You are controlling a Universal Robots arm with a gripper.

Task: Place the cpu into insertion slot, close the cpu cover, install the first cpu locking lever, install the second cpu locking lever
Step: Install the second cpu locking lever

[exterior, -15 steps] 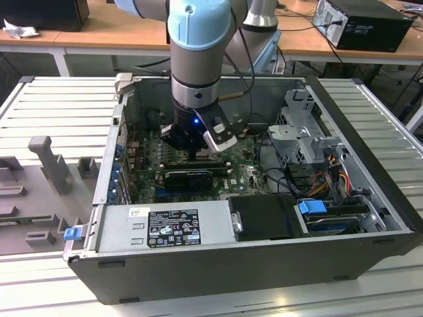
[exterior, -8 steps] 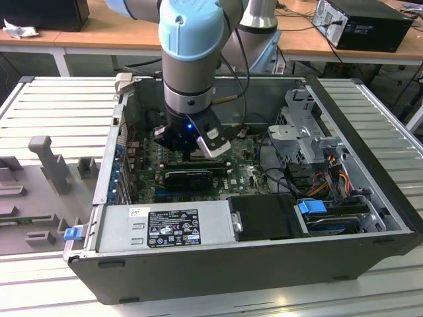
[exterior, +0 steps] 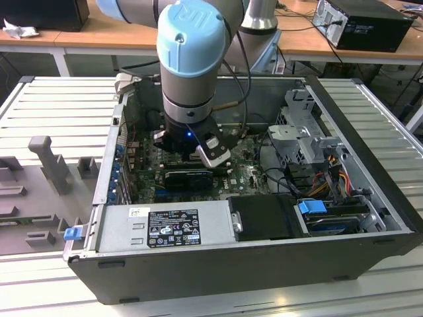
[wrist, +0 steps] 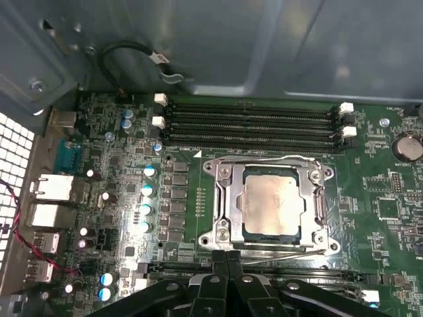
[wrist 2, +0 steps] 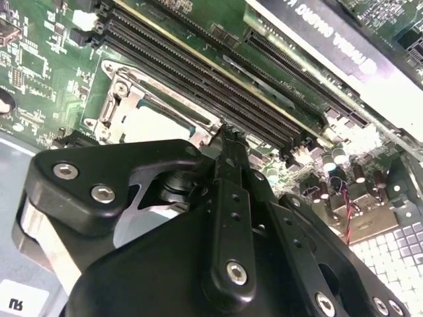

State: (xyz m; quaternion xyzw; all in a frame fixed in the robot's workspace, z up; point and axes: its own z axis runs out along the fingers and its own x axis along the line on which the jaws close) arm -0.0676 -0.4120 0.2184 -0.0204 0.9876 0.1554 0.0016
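Nearest to us in the first wrist view, the gripper (wrist: 227, 259) has its two black fingertips pressed together with nothing between them, poised just beside the near edge of the socket frame. In the second wrist view the same gripper (wrist 2: 228, 135) reaches with its narrow tip to the corner of the frame, beside the long black memory slots (wrist 2: 198, 72).

Just past the fingertips lies the cpu (wrist: 273, 203), its pale metallic face showing, seated flat in the insertion slot (wrist: 246, 228). The cpu cover (wrist: 232, 198) lies down over it, its silver frame ringing the chip through the square window. A thin metal lever (wrist: 291, 259) runs along the near side of the frame. Beyond the socket, four memory slots (wrist: 251, 125) run across the green motherboard (wrist: 377, 198).

In the exterior view, we see the arm (exterior: 192, 72) reaching down into the open computer case (exterior: 370, 165), which rests on a slatted tabletop (exterior: 59, 105).
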